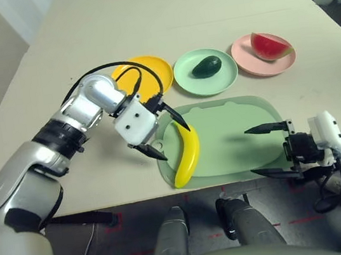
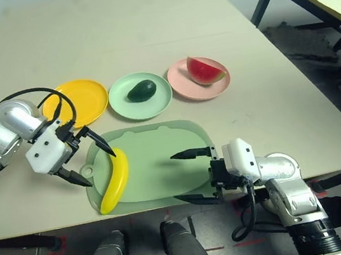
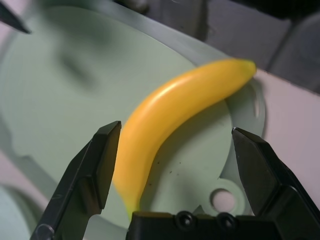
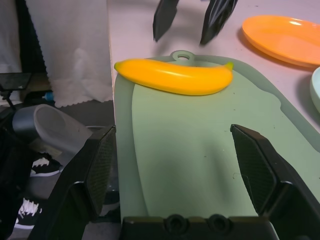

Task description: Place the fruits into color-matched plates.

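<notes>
left gripper (image 1: 170,131) spread wide beside the banana (image 1: 187,154) on the mat (image 1: 236,137). avocado (image 1: 206,66) in the green plate (image 1: 182,77), watermelon (image 1: 270,45) in the pink plate (image 1: 244,59), yellow plate (image 1: 152,72) bare.

A bright yellow banana (image 1: 186,154) lies along the left edge of a pale green mat (image 1: 236,134) on a beige table (image 1: 161,20). Beyond it, from left to right: a yellow-orange plate (image 1: 155,69), a mint green plate (image 1: 227,77) with a dark green avocado (image 1: 206,66), and a pale pink plate (image 1: 247,61) with a red, green-rinded watermelon wedge (image 1: 270,45).
</notes>
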